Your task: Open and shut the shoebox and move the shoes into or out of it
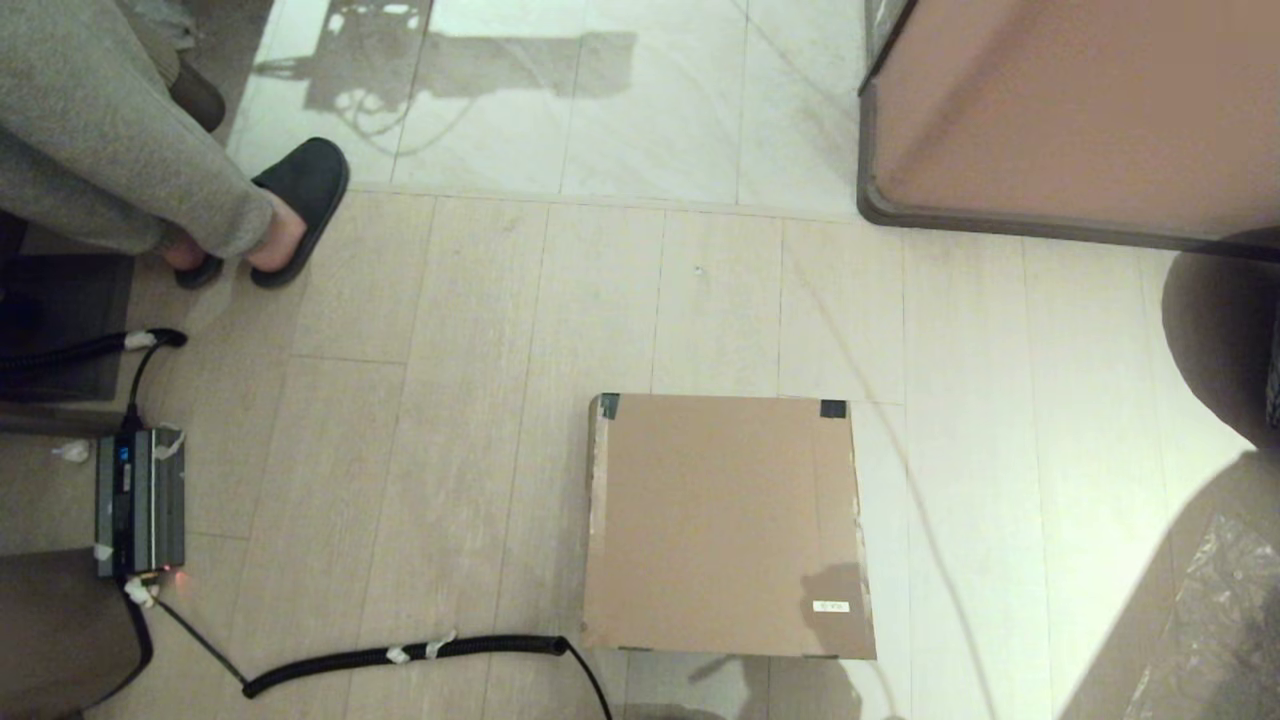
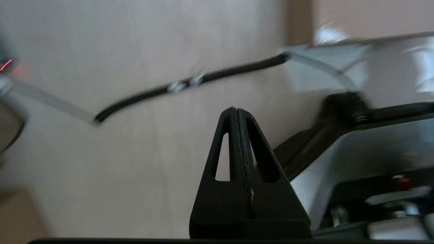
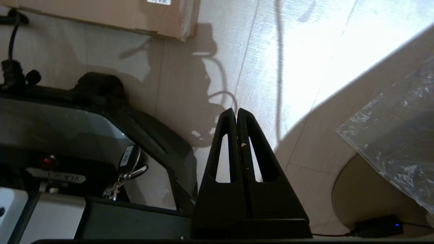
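Observation:
The brown cardboard shoebox [image 1: 725, 525] lies on the floor straight ahead with its lid down, dark tape on its two far corners and a small white label near its front right corner. One of its corners also shows in the right wrist view as the shoebox [image 3: 112, 15]. The white sneakers are out of view. Neither arm shows in the head view. My left gripper [image 2: 236, 110] is shut and empty above bare floor beside my base. My right gripper [image 3: 236, 111] is shut and empty too, over the floor short of the box.
A person's slippered feet [image 1: 290, 205] stand at the far left. A coiled black cable [image 1: 400, 655] runs from a grey device [image 1: 140, 505] to near the box's front left corner. A brown cabinet [image 1: 1070, 110] stands far right; clear plastic wrap [image 1: 1220, 620] lies near right.

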`<state>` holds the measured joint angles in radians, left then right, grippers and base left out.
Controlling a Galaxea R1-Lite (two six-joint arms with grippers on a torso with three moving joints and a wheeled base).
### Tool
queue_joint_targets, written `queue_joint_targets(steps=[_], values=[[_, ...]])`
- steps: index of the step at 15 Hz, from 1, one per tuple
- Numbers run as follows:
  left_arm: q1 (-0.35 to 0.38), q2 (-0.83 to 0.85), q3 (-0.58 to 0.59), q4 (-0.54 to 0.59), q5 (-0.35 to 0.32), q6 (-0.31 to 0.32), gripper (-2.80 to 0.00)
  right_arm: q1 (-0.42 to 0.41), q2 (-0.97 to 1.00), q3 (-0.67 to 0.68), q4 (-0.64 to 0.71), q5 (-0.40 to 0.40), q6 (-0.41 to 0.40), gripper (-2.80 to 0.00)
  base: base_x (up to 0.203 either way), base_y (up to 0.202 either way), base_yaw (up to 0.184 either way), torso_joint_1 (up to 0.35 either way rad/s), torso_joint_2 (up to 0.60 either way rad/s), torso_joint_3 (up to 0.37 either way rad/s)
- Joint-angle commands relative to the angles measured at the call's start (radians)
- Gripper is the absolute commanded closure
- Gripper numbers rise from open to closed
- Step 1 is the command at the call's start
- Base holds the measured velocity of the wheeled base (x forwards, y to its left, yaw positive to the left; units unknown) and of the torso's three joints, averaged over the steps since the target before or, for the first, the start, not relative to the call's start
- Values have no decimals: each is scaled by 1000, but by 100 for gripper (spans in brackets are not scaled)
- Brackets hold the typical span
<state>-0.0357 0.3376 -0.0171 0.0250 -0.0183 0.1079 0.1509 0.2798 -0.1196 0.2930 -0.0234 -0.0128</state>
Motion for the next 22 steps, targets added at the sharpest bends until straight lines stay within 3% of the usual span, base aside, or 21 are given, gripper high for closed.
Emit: queue_joint_targets(steps=[1,3,6,12,18,22], values=[[81,-59,-6,39,0,7,0,-21,-4,1,6,-4,6,0,0,0,0,0,0,0],[94,-64,-6,46,-1,12,0,-40,-5,1,5,-7,26,0,0,0,0,0,0,0],[88,-72,-7,45,-4,4,0,-188,-30,1,5,-2,0,0,0,0,0,0,0,0],[32,-340,5,8,-12,3,0,-148,-280,7,-3,58,-47,0,0,0,0,0,0,0],[30,-339,17,-27,11,-42,0,-146,-278,38,-80,25,-47,0,0,0,0,0,0,0],[30,-339,17,-25,12,-56,0,-146,-278,108,-266,27,-53,0,0,0,0,0,0,0]])
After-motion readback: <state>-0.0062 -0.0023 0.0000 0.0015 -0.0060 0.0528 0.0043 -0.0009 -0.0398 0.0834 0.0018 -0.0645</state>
